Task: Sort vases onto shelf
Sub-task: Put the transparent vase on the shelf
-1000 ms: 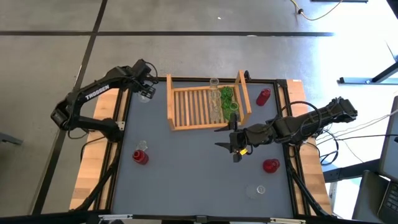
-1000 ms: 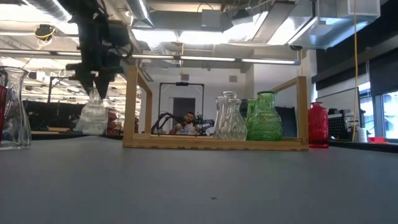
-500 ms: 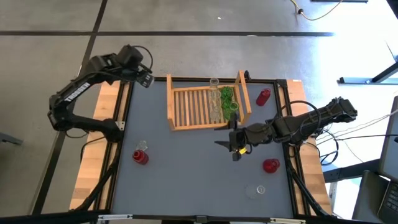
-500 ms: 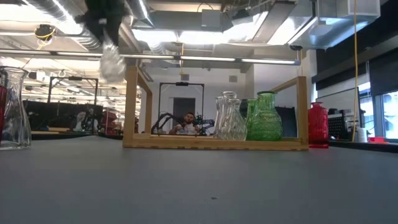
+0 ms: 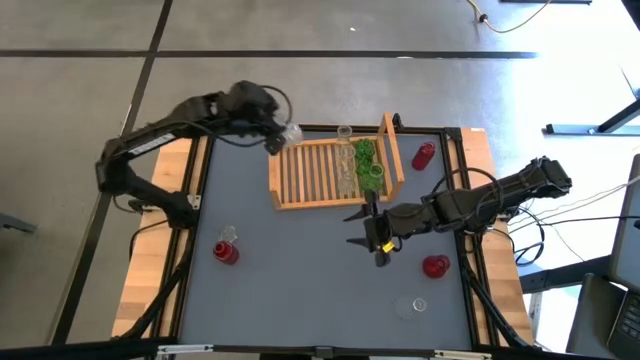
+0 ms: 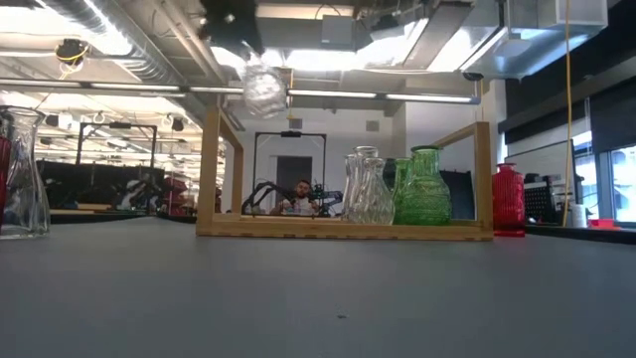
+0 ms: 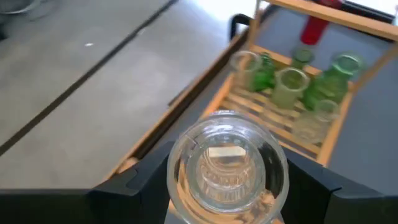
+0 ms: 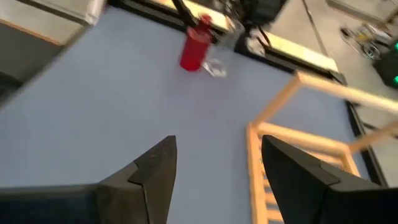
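Left gripper (image 5: 283, 133): clamped on a clear vase (image 7: 227, 163) — held in the air over the far left corner of the shelf (image 5: 300, 172), well above the surface (image 5: 300, 270).
Right gripper (image 5: 378, 243): fingers apart, holding nothing, well above the surface just in front of the shelf's right end.
Shelf: wooden rack at the far middle — clear vases (image 5: 347, 165) and green vases (image 5: 368, 160) cluster at its right end.
Outside the shelf: one red vase (image 5: 424, 156) right of it, another red vase (image 5: 435, 266) near right, a red and clear pair (image 5: 226, 247) near left, one clear vase on the surface (image 5: 418, 305) at the front right.
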Controlling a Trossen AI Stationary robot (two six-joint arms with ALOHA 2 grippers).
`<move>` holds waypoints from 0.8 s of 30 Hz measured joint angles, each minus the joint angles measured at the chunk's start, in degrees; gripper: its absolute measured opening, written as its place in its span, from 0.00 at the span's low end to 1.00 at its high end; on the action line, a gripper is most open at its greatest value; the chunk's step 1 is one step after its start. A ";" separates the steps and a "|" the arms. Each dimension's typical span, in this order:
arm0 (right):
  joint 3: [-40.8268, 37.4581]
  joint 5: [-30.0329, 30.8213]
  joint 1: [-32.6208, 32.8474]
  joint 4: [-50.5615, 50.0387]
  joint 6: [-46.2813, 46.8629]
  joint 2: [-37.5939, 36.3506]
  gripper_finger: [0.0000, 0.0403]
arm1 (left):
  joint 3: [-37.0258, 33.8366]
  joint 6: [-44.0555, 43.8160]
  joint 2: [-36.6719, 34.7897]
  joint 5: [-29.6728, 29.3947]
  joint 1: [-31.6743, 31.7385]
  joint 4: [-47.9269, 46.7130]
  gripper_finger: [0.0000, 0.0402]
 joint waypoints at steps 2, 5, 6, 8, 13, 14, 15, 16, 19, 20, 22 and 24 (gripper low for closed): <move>0.00 1.56 0.00 -1.41 0.77 0.17 0.55 | 0.50 0.55 2.47 1.73 -0.66 1.05 0.56; -0.04 2.41 0.40 -2.93 1.00 0.32 0.55 | 2.46 1.51 6.44 3.46 -1.24 1.84 0.56; -0.05 2.47 0.76 -3.45 0.99 0.32 0.55 | 3.48 1.66 7.93 3.50 -1.44 1.90 0.56; -0.04 2.53 0.89 -4.45 0.96 0.34 0.55 | 5.40 1.65 10.74 3.12 -1.57 2.22 0.56; -0.07 2.56 2.43 -6.03 1.27 0.68 0.55 | 9.04 1.68 18.16 2.63 -0.56 3.11 0.56; -0.07 2.52 2.78 -6.44 1.33 0.76 0.55 | 9.30 1.69 19.46 2.56 -0.19 3.08 0.56; -0.07 2.53 3.13 -7.10 1.61 0.86 0.55 | 9.42 1.72 20.71 2.65 0.24 2.90 0.56; -0.08 2.50 3.60 -7.83 2.22 0.94 0.55 | 9.49 1.91 21.87 3.09 0.74 2.87 0.56; -0.07 2.51 4.81 -8.10 3.76 1.23 0.55 | 9.39 3.57 25.31 5.52 2.34 3.21 0.56; -0.07 2.52 5.16 -8.23 3.91 1.32 0.55 | 9.29 3.79 26.44 6.57 2.89 3.92 0.56; -0.07 2.50 6.16 -8.57 3.90 1.93 0.55 | 9.26 3.77 28.70 8.06 3.77 5.81 0.56; -0.07 2.80 6.47 -8.53 3.87 2.51 0.55 | 9.25 3.79 30.57 9.03 4.45 7.58 0.56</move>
